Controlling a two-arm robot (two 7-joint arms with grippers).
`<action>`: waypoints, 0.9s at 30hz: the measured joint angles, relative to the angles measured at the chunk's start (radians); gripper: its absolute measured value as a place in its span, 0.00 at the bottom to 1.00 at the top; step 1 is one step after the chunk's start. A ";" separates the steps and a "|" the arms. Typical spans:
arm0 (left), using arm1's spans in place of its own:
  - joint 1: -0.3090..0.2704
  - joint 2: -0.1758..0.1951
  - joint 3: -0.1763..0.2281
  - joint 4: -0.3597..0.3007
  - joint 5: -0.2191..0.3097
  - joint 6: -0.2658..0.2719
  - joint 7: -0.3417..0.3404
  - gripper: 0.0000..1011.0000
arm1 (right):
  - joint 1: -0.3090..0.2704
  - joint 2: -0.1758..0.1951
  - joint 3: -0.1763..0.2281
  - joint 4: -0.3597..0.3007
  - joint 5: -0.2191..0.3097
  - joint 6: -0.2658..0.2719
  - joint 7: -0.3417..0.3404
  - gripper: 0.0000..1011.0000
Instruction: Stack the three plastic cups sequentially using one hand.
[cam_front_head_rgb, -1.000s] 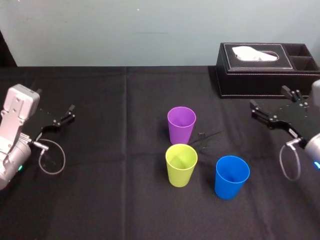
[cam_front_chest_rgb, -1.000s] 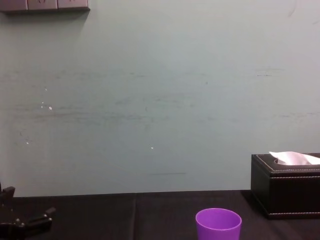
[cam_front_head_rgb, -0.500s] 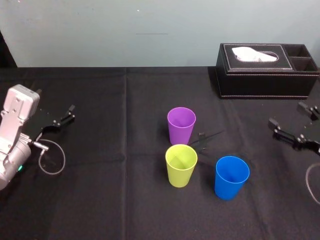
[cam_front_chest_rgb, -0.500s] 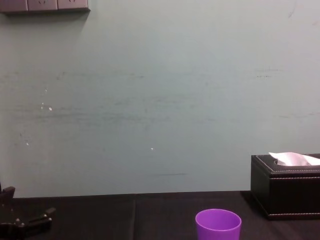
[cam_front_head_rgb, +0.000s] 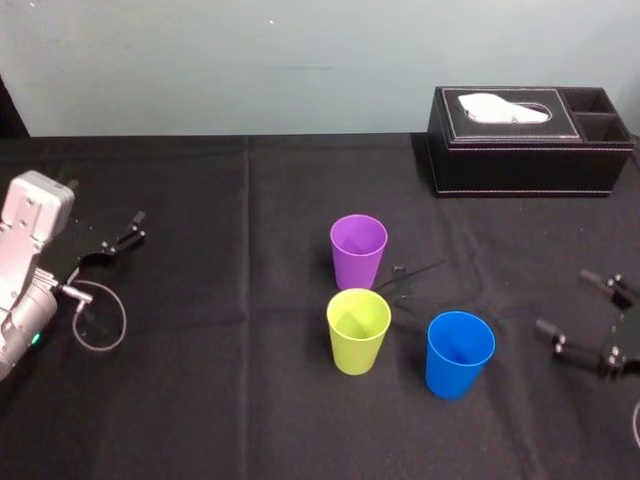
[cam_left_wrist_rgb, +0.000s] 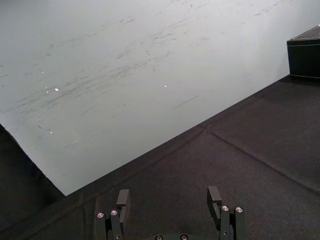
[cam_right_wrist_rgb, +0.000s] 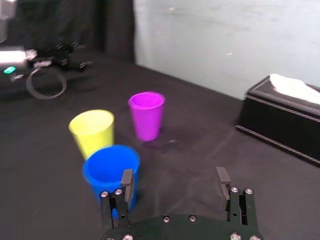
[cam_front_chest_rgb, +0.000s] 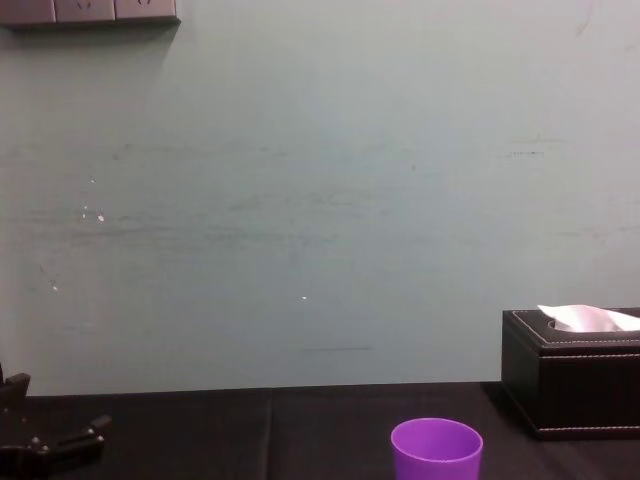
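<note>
Nearby, blue cup (cam_front_head_rgb: 459, 353) left of right pincer (cam_front_head_rgb: 566, 301).

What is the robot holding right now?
Nothing. The right gripper is open and empty, to the right of the blue cup and not touching it. The left gripper is open and empty too, far left.

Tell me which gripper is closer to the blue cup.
Right. The right gripper hangs open just to the right of the blue cup. The left gripper is parked open far off on the left side, beyond the yellow-green cup.
</note>
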 joint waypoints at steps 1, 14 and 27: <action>0.000 0.000 0.000 0.000 0.000 0.000 0.000 1.00 | -0.005 0.002 -0.001 0.001 -0.004 -0.004 0.009 0.99; 0.000 0.000 0.000 0.000 0.000 0.000 0.000 1.00 | 0.011 -0.016 -0.067 0.034 -0.076 -0.013 0.102 0.99; 0.000 0.000 0.000 0.000 0.000 0.000 0.000 1.00 | 0.078 -0.070 -0.131 0.062 -0.155 0.014 0.121 0.99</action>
